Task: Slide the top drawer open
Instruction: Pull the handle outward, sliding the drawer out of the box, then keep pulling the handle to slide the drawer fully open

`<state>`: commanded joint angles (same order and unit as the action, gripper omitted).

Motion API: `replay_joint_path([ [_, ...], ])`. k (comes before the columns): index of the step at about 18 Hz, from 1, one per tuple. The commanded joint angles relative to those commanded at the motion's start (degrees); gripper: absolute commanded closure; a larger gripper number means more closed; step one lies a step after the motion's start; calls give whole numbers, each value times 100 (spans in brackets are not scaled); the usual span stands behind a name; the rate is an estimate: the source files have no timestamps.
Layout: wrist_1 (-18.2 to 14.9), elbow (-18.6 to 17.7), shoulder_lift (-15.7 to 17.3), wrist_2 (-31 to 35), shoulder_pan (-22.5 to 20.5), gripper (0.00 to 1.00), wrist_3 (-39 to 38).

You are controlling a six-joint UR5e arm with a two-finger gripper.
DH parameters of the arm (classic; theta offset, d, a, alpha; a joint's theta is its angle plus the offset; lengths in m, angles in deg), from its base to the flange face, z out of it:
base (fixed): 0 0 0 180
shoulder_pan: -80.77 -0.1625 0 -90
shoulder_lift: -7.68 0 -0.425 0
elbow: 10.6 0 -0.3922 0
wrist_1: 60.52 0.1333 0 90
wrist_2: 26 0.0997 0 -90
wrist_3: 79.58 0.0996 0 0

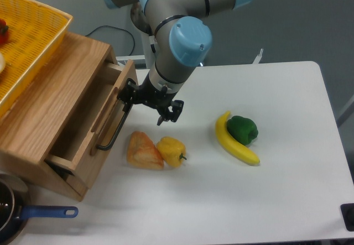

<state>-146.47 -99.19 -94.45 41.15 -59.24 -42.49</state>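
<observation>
Gripper (148, 102) at top drawer (94, 124) handle

White table (287, 189) filled most of the frame. At left stood a wooden cabinet (44, 118). Below it, at lower left, lay a pan (11, 214) with a blue handle. Near centre lay a bread roll (144, 151) touching a yellow pepper (171, 150). Right of centre lay a banana (233, 141) against a green pepper (243, 129).

Item count, table + cabinet
1 banana (235, 140), 1 green pepper (243, 129), 1 yellow pepper (171, 150), 1 bread pc (143, 150), 1 yellow basket (27, 40), 1 pan (16, 214).
</observation>
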Motion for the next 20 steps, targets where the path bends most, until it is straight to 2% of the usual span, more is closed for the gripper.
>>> replay_joint_path([
  [20, -9, 70, -18, -53, -132, 0, 35],
])
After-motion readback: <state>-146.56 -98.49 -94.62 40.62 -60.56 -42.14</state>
